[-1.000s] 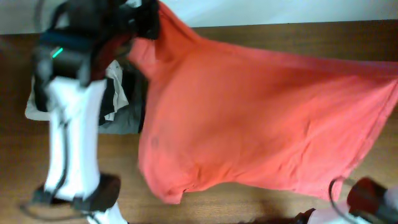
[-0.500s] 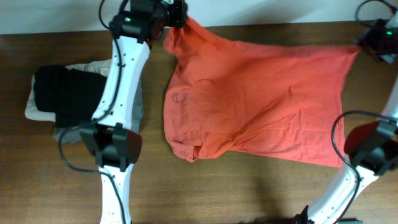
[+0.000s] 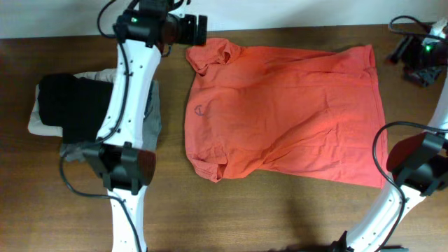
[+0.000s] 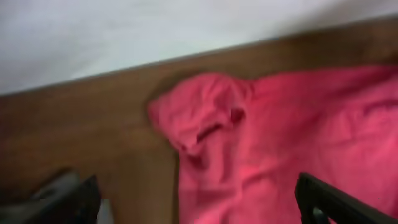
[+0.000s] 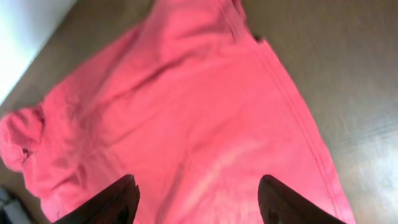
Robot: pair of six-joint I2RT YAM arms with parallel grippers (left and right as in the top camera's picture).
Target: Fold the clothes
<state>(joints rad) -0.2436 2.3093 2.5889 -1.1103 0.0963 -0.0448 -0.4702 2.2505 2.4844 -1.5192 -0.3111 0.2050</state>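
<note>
Your shirt [image 3: 280, 119] is lying spread across the middle of the table [image 3: 280, 217] in the overhead view, mostly flat. Its upper left corner is bunching into a rumpled lump and its lower left corner is curling under in wrinkles. Your left gripper [image 3: 196, 29] is sitting at the top of the frame, just beside that bunched corner. In its wrist view the fingers [image 4: 336, 202] are standing wide apart at the bottom corners, pinching no cloth between them. Your right gripper [image 3: 404, 56] is hanging at the upper right, just off the shirt's upper right corner. In its wrist view the fingers [image 5: 118, 199] are spread apart and gripping nothing, with the shirt lying below them. A stack of folded garments [image 3: 70, 105] is resting at the left, partly under your left arm and apart from the shirt.
</note>
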